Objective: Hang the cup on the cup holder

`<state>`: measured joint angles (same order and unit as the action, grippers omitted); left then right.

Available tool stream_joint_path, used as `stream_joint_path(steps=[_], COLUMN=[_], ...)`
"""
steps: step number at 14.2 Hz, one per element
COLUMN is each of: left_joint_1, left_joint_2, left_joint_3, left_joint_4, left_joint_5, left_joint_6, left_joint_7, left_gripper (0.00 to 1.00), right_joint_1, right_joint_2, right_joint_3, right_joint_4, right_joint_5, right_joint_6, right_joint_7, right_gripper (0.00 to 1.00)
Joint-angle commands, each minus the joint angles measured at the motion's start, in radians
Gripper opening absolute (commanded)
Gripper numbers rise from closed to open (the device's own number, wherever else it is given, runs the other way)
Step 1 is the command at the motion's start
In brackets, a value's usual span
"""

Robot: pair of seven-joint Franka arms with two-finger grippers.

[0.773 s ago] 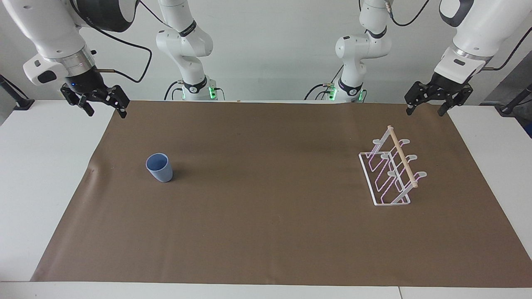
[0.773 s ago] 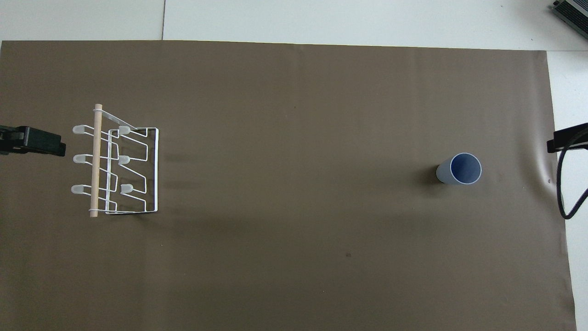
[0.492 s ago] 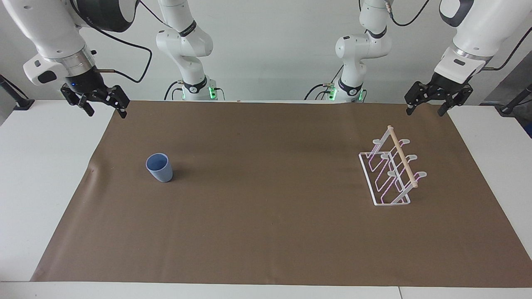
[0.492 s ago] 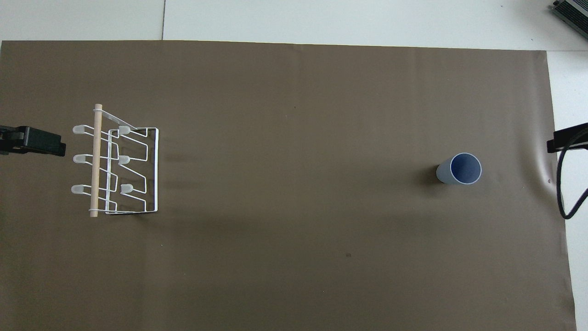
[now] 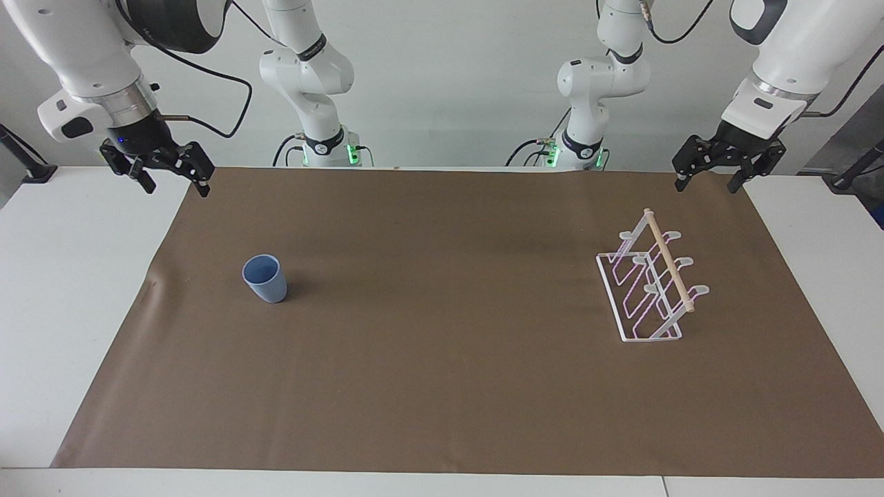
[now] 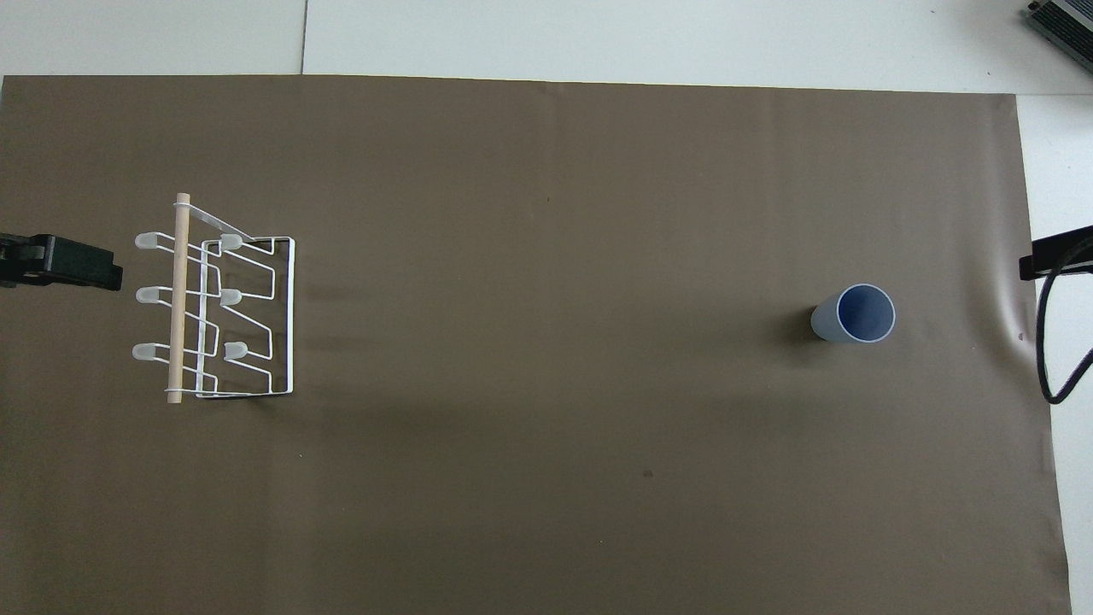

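The light blue cup (image 5: 264, 278) stands upright, rim up, on the brown mat toward the right arm's end of the table; it also shows in the overhead view (image 6: 854, 314). The white wire cup holder (image 5: 649, 286) with its wooden dowel stands toward the left arm's end and shows in the overhead view too (image 6: 218, 312). Nothing hangs on it. My right gripper (image 5: 176, 185) is open and empty, up in the air over the mat's edge. My left gripper (image 5: 706, 183) is open and empty, over the mat's corner beside the holder.
The brown mat (image 5: 442, 373) covers most of the white table (image 5: 62, 290). Two more arm bases (image 5: 324, 145) stand at the robots' edge. A black cable (image 6: 1046, 342) hangs by the right gripper.
The right gripper has edged slightly outward, away from the cup. The cup, the holder and the left gripper have not moved.
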<state>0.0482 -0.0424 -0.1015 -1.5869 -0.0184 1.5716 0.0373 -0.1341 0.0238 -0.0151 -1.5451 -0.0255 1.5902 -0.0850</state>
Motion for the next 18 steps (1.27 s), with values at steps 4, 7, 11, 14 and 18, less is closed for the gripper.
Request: stream_joint_path(steps=[4, 7, 11, 14, 18], left_joint_1=[0.01, 0.01, 0.01, 0.01, 0.01], left_joint_2=[-0.022, -0.022, -0.022, -0.022, -0.022], left_joint_3=[-0.006, -0.007, -0.007, -0.007, -0.007], left_joint_4=[-0.021, -0.021, -0.021, -0.022, -0.022], left_joint_5=[0.008, 0.008, 0.008, 0.008, 0.006], left_joint_6=[0.001, 0.001, 0.001, 0.001, 0.001], left_joint_7=[-0.007, -0.008, -0.008, -0.008, -0.007], left_gripper=[1.0, 1.0, 1.0, 1.0, 1.0], right_joint_1=[0.004, 0.013, 0.018, 0.034, 0.042], right_joint_2=[-0.051, -0.044, 0.019, 0.05, 0.062], right_joint_3=[0.003, 0.003, 0.004, 0.004, 0.004], right_joint_4=[-0.176, -0.306, -0.435, -0.49, -0.539], right_joint_5=[0.039, 0.039, 0.039, 0.039, 0.039], right_joint_6=[0.204, 0.377, 0.555, 0.648, 0.718], right_joint_7=[-0.019, -0.009, -0.004, -0.004, 0.002], right_gripper=[1.0, 1.0, 1.0, 1.0, 1.0])
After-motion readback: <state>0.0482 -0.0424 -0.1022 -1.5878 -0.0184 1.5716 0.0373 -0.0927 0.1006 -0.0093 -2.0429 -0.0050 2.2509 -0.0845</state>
